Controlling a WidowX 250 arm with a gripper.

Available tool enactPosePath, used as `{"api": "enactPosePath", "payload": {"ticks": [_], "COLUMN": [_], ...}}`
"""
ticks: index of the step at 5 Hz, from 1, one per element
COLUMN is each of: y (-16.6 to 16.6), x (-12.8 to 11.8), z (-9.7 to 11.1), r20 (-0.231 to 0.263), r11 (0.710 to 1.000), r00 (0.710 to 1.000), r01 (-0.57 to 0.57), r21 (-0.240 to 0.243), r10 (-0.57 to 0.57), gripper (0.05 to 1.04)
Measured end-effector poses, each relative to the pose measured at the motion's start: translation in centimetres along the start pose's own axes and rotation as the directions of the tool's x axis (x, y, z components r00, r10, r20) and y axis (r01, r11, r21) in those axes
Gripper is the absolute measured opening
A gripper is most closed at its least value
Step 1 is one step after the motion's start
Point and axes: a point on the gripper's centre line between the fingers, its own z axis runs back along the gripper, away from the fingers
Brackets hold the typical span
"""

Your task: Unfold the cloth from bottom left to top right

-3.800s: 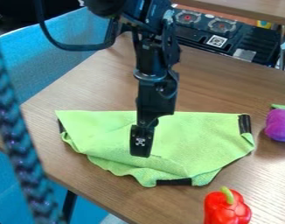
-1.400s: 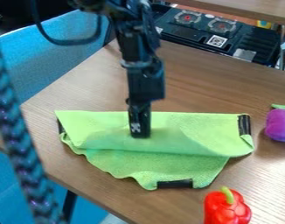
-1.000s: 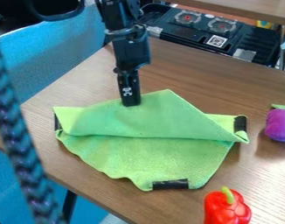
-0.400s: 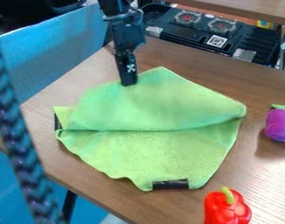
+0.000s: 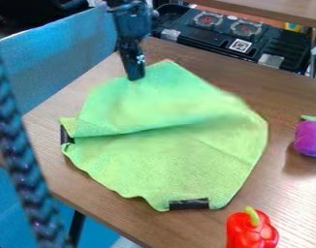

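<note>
Camera view, clock read around the cloth: black 2-finger gripper (image 5: 136,77) at 11 o'clock, its fingers clamped on the edge of the bright green fabric cloth (image 5: 173,169). Cloth lies on the brown wood-grain table (image 5: 293,193), partly opened; 1 crease crosses it from 9 towards 3 o'clock. Black edge strip (image 5: 189,204) between 5 and 6. Rounded purple toy vegetable (image 5: 309,139) at 3, glossy red bell pepper (image 5: 251,231) near 5, black 2-burner stove (image 5: 283,51) at 1.

The cloth (image 5: 180,169) lay on the table (image 5: 231,75), with the gripper (image 5: 135,76) at its far edge. Before the cloth, towards the right, was the toy bell pepper (image 5: 250,232); to its right, the toy eggplant (image 5: 309,139); behind, the toy stove (image 5: 219,35).
</note>
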Motion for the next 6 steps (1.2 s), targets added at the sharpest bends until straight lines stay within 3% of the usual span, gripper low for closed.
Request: {"api": "enactPosePath", "payload": {"ticks": [3,4,6], "y": [3.6,4.9,6.3], "x": [0.2,0.5,2.2], "z": [-1.1,0.1,1.4], "r20": [-0.051,-0.07,-0.057], "r11": [0.998,0.993,0.993], "r00": [0.998,0.997,0.998], "r01": [-0.036,-0.011,-0.003], "r21": [0.048,0.118,0.116], "r10": [0.039,0.019,0.01], "gripper": [0.051,0.051,0.051]}}
